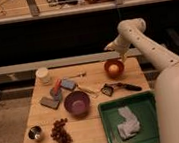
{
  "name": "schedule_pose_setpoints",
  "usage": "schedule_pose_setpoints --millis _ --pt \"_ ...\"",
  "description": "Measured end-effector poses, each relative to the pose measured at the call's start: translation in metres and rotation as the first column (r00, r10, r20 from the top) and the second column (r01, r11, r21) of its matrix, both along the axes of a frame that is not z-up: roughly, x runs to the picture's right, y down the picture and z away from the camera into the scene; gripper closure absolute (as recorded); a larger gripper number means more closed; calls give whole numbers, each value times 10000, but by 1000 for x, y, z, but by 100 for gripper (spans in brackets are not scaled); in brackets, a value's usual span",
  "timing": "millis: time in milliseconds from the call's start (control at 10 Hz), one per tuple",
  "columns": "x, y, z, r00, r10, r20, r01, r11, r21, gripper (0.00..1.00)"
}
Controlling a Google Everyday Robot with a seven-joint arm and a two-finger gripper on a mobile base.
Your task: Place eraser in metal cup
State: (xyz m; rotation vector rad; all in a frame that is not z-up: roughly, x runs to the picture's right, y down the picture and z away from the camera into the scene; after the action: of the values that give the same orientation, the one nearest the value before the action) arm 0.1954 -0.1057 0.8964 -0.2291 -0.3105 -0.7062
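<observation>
The eraser (49, 102), a flat dark grey block, lies on the left part of the wooden table (97, 130). The metal cup (35, 133), small and shiny, stands upright near the front left corner, well in front of the eraser. My gripper (121, 56) hangs at the end of the white arm above the table's back right. It is well above an orange bowl (114, 68), far from both the eraser and the cup. It stands open with nothing in it.
A purple bowl (77, 103) sits mid-table, with dark grapes (60, 131) in front of it. A blue-grey block with a red part (66, 84) and a white cup (43, 75) stand at the back left. A green tray (138, 101) holding a white cloth (127, 123) fills the front right. A black-handled tool (120, 87) lies behind the tray.
</observation>
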Motion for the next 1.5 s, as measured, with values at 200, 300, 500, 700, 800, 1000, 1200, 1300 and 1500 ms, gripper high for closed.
schedule_pose_setpoints --millis 200,300,500,700,800,1000,1200,1300,1500 --pt "0 0 0 10000 1 -1 -1 10000 -1 20" --pt "0 0 0 10000 1 -1 -1 10000 0 20" --pt "0 0 0 10000 0 0 0 10000 0 20" --pt "0 0 0 10000 0 0 0 10000 0 20" --pt "0 0 0 10000 0 0 0 10000 0 20" --pt "0 -1 -1 10000 -31 -8 31 10000 53 20" --pt "-6 -3 -9 9984 -551 97 543 9958 741 20" --pt "-12 -4 -17 9940 -1068 250 1035 9884 1112 20" --pt "-51 -3 -50 9392 -3333 829 3080 9240 2265 20"
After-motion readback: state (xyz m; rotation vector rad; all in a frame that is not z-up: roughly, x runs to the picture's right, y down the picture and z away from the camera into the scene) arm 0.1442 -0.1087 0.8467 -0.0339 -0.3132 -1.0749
